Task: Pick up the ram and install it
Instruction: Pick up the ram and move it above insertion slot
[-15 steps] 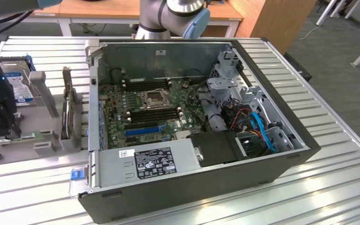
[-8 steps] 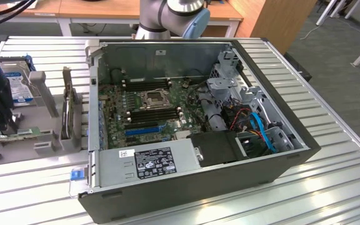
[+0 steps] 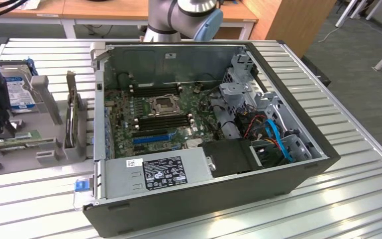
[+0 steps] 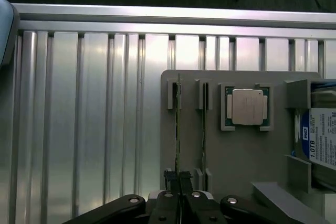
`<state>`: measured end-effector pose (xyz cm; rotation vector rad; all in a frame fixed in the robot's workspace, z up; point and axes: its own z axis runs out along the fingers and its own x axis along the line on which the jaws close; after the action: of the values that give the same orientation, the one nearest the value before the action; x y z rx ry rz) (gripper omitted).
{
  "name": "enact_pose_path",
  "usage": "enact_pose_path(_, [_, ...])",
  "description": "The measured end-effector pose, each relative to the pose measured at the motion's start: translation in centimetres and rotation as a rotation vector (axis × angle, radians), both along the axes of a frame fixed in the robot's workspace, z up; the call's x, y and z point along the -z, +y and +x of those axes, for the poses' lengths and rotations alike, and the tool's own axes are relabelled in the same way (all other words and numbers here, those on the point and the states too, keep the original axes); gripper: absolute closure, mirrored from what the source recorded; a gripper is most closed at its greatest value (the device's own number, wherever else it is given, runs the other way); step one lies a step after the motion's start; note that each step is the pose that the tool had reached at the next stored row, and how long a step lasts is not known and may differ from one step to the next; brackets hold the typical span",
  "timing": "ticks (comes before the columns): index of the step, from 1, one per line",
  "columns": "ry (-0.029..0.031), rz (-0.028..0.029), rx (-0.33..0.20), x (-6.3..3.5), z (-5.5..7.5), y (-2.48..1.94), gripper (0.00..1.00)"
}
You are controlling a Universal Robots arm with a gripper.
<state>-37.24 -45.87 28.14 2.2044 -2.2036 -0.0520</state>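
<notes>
Wrist view: claw [image 4: 179, 181] drawn narrow, pinched on the near end of the ram [image 4: 178, 124], which is held on edge above its slot by the edge of the grey holder [image 4: 236, 150]. Its long axis runs straight away from the claw, in line with it. A second stick [image 4: 203, 124] stands parallel just beside, with the processor [image 4: 247, 107] beyond.

Robotics lab: an open PC case [image 3: 211, 204] on a slatted aluminium bench [image 3: 350, 199], robot arm [image 3: 177, 15] and desks [image 3: 111, 9] behind.

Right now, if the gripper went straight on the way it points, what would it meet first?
The grey holder, below the ram that the gripper already holds.
</notes>
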Motion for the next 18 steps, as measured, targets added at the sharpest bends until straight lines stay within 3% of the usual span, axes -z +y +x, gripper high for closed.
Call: enact_pose_path(18, [-0.0001, 0.0000, 0.000, -3.08, 0.0, 0.00, 0.88])
